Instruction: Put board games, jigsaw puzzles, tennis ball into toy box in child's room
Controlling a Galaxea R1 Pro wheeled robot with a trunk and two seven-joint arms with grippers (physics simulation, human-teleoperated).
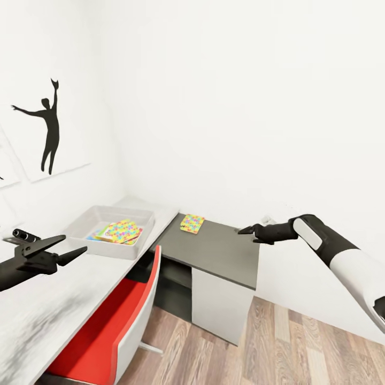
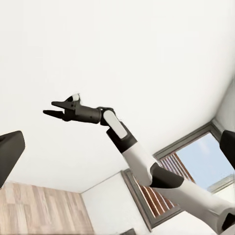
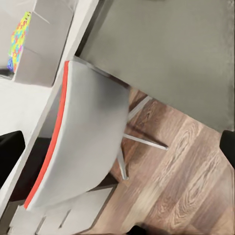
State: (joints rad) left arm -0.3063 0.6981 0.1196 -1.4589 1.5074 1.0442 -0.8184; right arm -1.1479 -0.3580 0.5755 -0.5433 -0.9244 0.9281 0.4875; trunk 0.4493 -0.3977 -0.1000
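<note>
Puzzle board, thin, flat, many-coloured (image 1: 192,223), lies on your dark grey cabinet top (image 1: 224,254) (stiff and light, I'd guess), so pinch its edge with your empty right gripper (image 1: 246,231), fingers slightly apart.

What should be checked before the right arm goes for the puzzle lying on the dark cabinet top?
1. Target in sight: ok. One jigsaw puzzle lies flat on the dark cabinet top, near its back edge.
2. Right gripper free: ok, fingers parted, nothing between them; it hovers over the cabinet's right side.
3. Toy box reachable and open: ok, it sits on the pale desk, with another puzzle already inside.
4. Left gripper free: ok, open and empty.
5. Red chair out of the way: ok, it is tucked beside the cabinet.
6. Remaining toys located: cannot tell.
</note>
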